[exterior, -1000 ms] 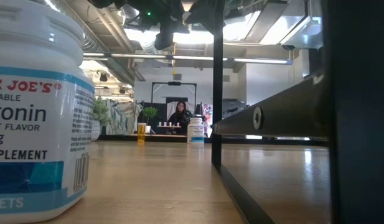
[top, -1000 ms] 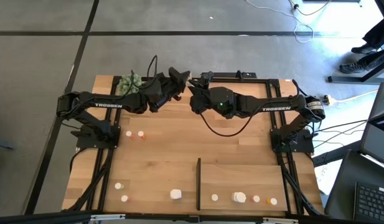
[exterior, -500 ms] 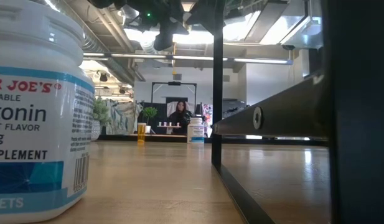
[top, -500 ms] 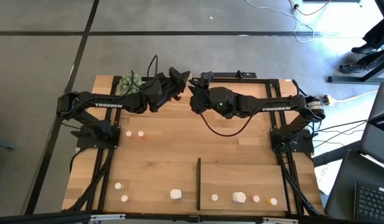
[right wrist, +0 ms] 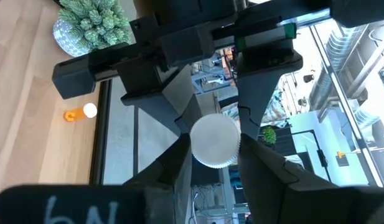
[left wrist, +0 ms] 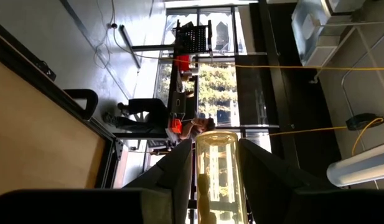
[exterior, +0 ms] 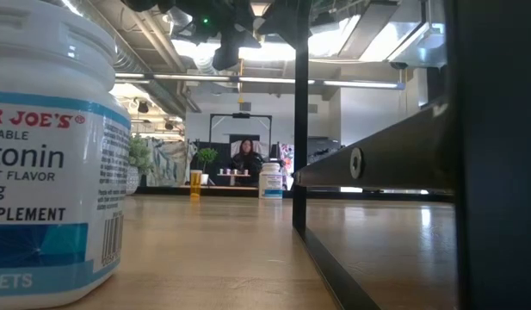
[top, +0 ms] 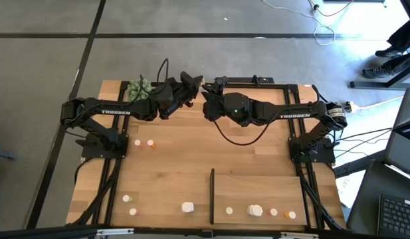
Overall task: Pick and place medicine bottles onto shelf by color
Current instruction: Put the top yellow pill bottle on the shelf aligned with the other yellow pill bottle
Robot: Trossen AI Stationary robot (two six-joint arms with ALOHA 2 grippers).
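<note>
Both grippers meet high above the table's far middle. My left gripper (top: 193,85) and my right gripper (top: 206,94) are each shut on one orange bottle, which the arms hide in the high view. Its clear orange body (left wrist: 218,167) shows in the left wrist view and its white cap (right wrist: 213,140) in the right wrist view. White and orange bottles (top: 137,142) (top: 151,142) stand on the table at the left. Several more (top: 256,210) stand on the shelf panel (top: 258,189), right of its black strip (top: 212,196). My left gripper pinches the bottle's orange body (left wrist: 207,180) between its two fingers (left wrist: 179,171). The bottle lies along the fingers and is lifted clear of the table. My right gripper has the bottle's white cap (right wrist: 198,146) between its two fingers (right wrist: 176,162), on the cap's round side. The cap's top faces back along the fingers. It comes from the opposite side to my left gripper, whose fingers (right wrist: 160,74) show behind the cap.
A green spiky plant ball (top: 138,87) sits at the far left corner. Three white bottles (top: 127,198) (top: 133,212) (top: 187,207) stand near the front edge, left of the strip. In the low view a big white bottle (exterior: 50,146) fills the left. A person sits far behind.
</note>
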